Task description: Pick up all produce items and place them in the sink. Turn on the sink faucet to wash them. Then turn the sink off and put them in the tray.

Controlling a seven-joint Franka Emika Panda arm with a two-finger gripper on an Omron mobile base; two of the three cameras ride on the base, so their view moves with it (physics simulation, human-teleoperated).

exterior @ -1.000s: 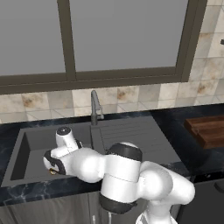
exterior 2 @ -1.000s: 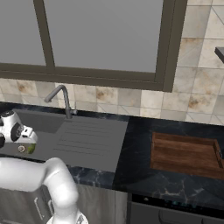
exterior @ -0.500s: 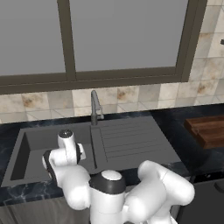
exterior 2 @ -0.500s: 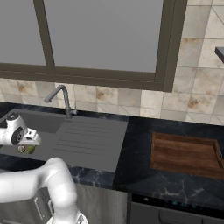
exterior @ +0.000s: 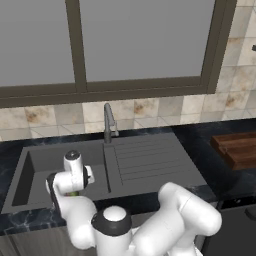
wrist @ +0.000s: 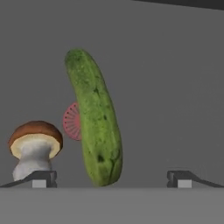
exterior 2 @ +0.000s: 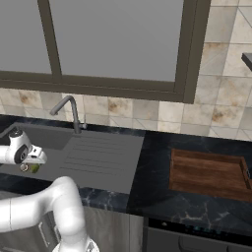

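In the hand view a green cucumber (wrist: pixel 94 131) lies on the dark grey sink (wrist: pixel 175 87) floor, across the red drain mark (wrist: pixel 70 121). A brown-capped mushroom (wrist: pixel 34 146) stands just left of it. My gripper (wrist: pixel 111 179) is open and hovers over the basin, with the cucumber's near end between the fingertips (wrist: pixel 43 178) and nothing gripped. The mushroom stands right by the left fingertip. From the right base view, the hand hangs low in the basin with the cucumber (exterior 2: pixel 33 169) peeking out beneath it. The wooden tray (exterior 2: pixel 209 172) lies on the counter to the right.
The grey faucet (exterior: pixel 107 122) stands behind the sink, between the basin (exterior: pixel 40 160) and the ridged drainboard (exterior: pixel 145 157). Its spout (exterior 2: pixel 64 103) curves toward the basin. Black marble counter (exterior 2: pixel 152 162) separates sink and tray. A tiled wall and window rise behind.
The hand has sunk slightly lower into the basin while the arm's elbow swung down and toward the front. Cucumber and mushroom lie still.
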